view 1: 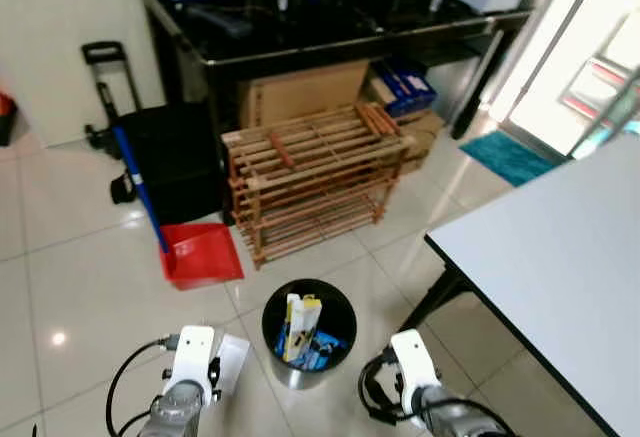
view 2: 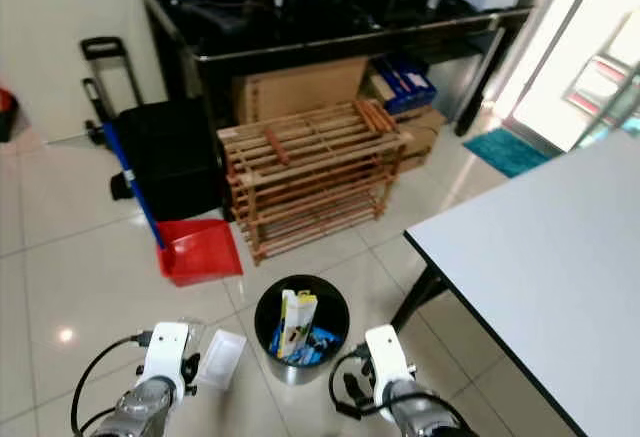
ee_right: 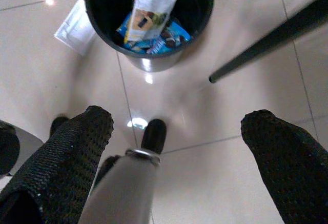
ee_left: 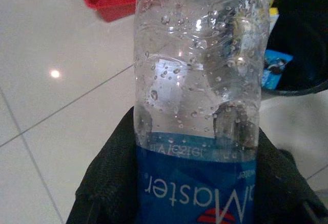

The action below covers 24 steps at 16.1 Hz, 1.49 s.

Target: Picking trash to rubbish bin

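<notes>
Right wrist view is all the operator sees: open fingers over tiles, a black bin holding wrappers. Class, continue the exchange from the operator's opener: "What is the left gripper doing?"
Observer: The left gripper is shut on a clear water bottle with a blue label.
Operator: Where is it relative to the bin?
Observer: To the left of the rubbish bin, not yet over it.
Operator: What lies beyond the bin?
Observer: A red dustpan on the floor.

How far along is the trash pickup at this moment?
Partly done: the black bin already holds a yellow-and-white carton and blue wrappers. In hand: the left pincer grips a clear water bottle beside the bin, not yet dropped in. The right pincer is open, holding nothing. Left: binning the bottle.
</notes>
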{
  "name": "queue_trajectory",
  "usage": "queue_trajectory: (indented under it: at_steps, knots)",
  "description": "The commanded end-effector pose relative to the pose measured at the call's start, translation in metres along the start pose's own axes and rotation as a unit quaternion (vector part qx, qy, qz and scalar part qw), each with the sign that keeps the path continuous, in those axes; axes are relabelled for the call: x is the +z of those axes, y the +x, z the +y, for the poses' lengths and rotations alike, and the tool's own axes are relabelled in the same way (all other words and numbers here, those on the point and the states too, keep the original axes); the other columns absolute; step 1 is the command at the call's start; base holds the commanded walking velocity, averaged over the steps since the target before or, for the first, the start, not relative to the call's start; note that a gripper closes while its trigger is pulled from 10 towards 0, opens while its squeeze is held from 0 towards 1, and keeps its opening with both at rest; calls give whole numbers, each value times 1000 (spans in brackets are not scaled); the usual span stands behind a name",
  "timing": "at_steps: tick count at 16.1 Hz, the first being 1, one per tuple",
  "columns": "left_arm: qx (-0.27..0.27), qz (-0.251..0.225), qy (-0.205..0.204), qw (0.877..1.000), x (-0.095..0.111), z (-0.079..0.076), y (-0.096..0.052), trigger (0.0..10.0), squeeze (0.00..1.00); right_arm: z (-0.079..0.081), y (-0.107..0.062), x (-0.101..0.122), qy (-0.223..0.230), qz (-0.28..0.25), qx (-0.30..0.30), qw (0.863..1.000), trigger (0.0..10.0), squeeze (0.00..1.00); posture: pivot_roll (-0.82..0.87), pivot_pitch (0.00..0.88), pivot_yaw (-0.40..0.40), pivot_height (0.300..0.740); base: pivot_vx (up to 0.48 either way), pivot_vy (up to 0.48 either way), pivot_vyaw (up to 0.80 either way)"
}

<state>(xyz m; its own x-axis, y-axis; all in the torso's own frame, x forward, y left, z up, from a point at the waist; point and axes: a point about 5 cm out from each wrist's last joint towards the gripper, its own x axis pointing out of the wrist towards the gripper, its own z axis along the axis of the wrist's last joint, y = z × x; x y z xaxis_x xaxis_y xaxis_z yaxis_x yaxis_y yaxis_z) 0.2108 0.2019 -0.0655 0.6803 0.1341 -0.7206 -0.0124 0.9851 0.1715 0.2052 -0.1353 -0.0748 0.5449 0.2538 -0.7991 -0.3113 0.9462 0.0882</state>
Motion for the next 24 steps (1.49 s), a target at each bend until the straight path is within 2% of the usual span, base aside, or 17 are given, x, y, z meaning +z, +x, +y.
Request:
queue_trajectory:
  at_steps: [1,3,14,19,24]
  knots:
    - [-6,3,-1,1000,1,-5,0,10000,0,-5,-1,0,-3,4,-6,1000,10000,0,40,23,-110,740,0,0,-800]
    - [-4,8,5,1000,0,-5,0,10000,0,-6,-1,0,3,0,-8,1000,10000,0,39,24,-110,740,0,0,-662]
    - [-6,6,7,1000,-1,-6,0,10000,0,-5,-1,2,-4,-5,-1,1000,10000,0,38,25,-112,740,347,0,-73]
    - [-6,-7,7,1000,4,-6,1,10000,0,-4,-1,3,-10,-1,4,1000,10000,0,42,27,-113,740,0,0,-800]
    - [-12,-7,4,1000,3,-7,0,10000,0,-3,-1,5,-4,-9,4,1000,10000,0,43,26,-112,740,0,0,0]
